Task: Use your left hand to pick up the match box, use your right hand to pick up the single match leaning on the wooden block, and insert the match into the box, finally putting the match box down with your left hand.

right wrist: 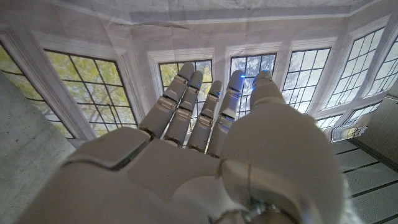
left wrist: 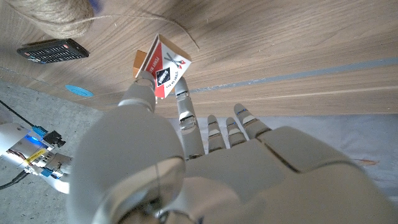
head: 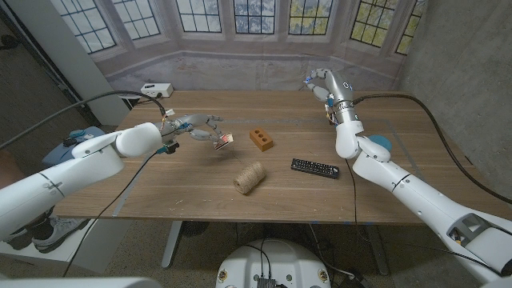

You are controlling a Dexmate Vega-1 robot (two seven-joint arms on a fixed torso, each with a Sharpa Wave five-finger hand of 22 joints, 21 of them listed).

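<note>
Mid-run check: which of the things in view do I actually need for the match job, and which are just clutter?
Job:
match box, pinched in the left hand
wooden block; I can't make out the match on it
right hand, raised at the table's far edge

Clutter:
twine spool
remote control
white device at the far left corner

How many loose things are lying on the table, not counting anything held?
3: the wooden block mid-table, the twine roll nearer the robot, and the remote to its right. The left robot hand holds the match box.
</note>
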